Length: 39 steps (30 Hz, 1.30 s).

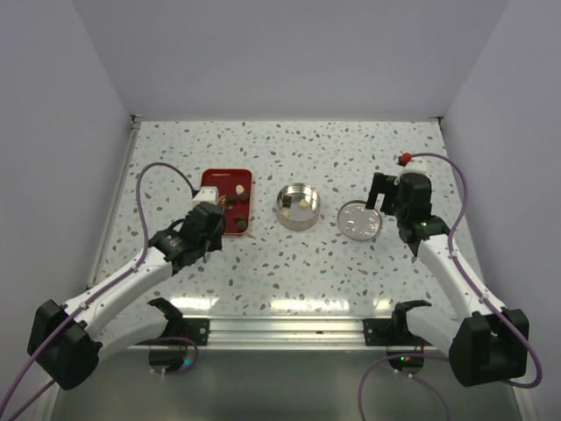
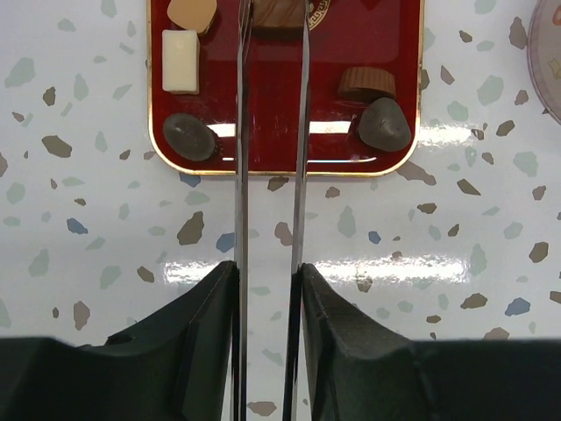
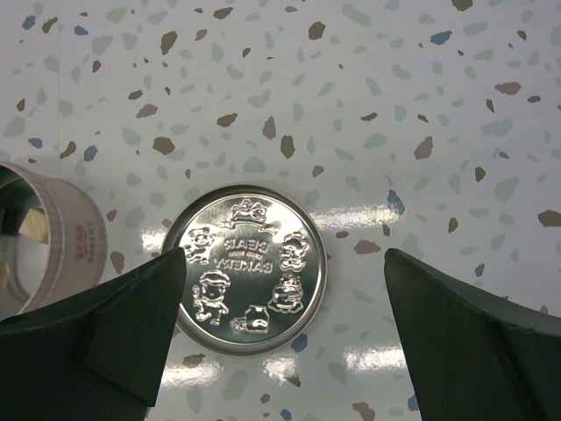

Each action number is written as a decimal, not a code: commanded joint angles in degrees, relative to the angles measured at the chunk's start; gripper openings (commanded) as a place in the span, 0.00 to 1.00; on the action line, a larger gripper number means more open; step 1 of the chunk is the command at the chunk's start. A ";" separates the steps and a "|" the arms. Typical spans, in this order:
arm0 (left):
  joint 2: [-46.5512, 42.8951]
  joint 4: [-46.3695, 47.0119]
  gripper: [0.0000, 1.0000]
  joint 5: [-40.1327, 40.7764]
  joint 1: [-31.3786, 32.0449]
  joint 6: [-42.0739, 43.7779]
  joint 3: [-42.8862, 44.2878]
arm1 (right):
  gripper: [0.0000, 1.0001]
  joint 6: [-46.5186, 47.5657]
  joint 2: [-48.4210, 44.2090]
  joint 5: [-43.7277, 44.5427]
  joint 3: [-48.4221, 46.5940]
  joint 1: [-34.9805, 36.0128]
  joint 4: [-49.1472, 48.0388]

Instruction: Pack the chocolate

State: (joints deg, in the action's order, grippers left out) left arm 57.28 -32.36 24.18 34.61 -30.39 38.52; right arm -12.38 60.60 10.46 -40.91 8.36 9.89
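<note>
The red tray (image 1: 230, 180) holds several chocolate pieces; in the left wrist view these are a cream-white bar (image 2: 180, 61), a dark round one (image 2: 188, 136), a brown cup (image 2: 366, 82), a dark lump (image 2: 383, 124) and a brown patterned piece (image 2: 279, 13). My left gripper (image 1: 221, 219) reaches over the tray's near edge. Its two thin metal blades (image 2: 243, 132) stand a little apart over the brown patterned piece, tips out of frame. The open round tin (image 1: 296, 206) has a few pieces inside. My right gripper (image 3: 285, 263) is wide open above the tin's lid (image 3: 250, 267).
The embossed silver lid (image 1: 359, 219) lies flat on the speckled table, right of the tin. The tin's side shows at the left edge of the right wrist view (image 3: 66, 241). A red knob (image 1: 405, 159) sits at the back right. White walls enclose the table.
</note>
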 commanded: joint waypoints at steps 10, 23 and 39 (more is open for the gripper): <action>-2.87 -0.07 0.25 -0.45 -0.33 1.56 3.04 | 0.99 -0.10 -0.66 -0.35 -2.07 0.16 0.31; -1.12 3.61 0.24 -3.54 3.96 4.55 10.95 | 0.99 -0.10 -0.31 -0.35 -2.07 0.08 0.30; 14.00 11.26 0.26 -2.39 18.91 5.96 21.07 | 0.99 0.08 0.05 0.00 -2.25 0.08 0.48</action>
State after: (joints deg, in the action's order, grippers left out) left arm 70.43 -25.93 21.34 52.69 -25.80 56.21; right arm -12.38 60.62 10.48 -40.91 8.36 9.91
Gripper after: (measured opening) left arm 0.335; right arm 0.986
